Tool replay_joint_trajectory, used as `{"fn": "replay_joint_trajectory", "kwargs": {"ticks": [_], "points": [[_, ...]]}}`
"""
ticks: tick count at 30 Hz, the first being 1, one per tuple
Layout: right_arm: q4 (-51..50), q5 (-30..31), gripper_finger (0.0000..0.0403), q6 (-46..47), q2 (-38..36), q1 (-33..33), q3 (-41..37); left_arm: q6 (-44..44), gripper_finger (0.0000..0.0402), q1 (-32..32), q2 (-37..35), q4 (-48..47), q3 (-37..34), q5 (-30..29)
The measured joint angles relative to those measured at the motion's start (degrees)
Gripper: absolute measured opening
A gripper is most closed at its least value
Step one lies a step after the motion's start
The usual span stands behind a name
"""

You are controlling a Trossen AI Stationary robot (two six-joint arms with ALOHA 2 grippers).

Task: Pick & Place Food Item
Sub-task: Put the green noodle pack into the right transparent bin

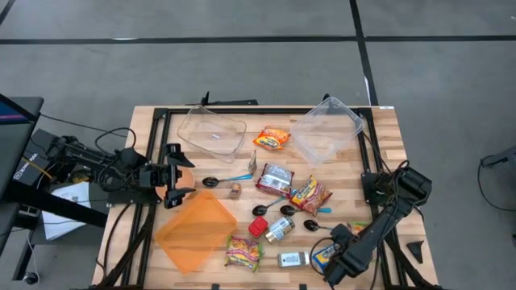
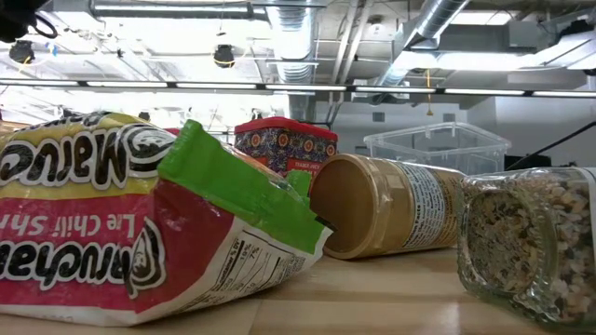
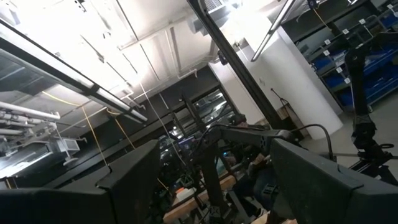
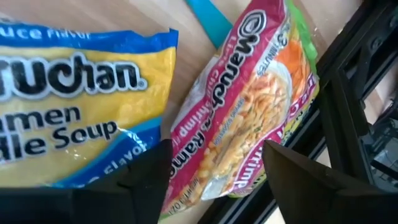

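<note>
The pink ramen packet (image 4: 249, 112) is lying under my half-open right pincer (image 4: 214, 168), ungripped; picking and placing are pending.

Evenly lit from overhead up top, soft short shadows under the arms on the wooden table (image 1: 379, 153), no harsh glare there. Blown-out white around the ceiling lights (image 2: 279, 28) down low, and the ramen packet (image 2: 140, 223) right against the lens gone soft and smeary, sharper further back at the peanut butter jar (image 2: 391, 205). Heavily washed out toward the ceiling on the left wrist, dark fingers (image 3: 130, 186) in silhouette. Bright and a bit soft up close on the right wrist noodle bags (image 4: 249, 106)
</note>
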Motion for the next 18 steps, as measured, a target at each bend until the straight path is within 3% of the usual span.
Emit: {"fn": "replay_joint_trajectory", "kwargs": {"ticks": [4, 12, 18], "points": [[0.93, 1.36, 0.0175, 0.38, 0.02, -0.02, 0.0, 0.0, 0.0298, 0.0, 0.0, -0.08, 0.0, 0.01], [-0.22, 1.64, 0.0018, 2.35, 0.02, -0.02, 0.0, 0.07, 0.0298, 0.0, 0.0, -0.18, 0.0, 0.02], [-1.46, 0.97, 0.0003, 4.61, -0.01, -0.02, -0.02, 0.07, 0.0298, 0.0, 0.0, -0.22, 0.0, 0.02]]}}
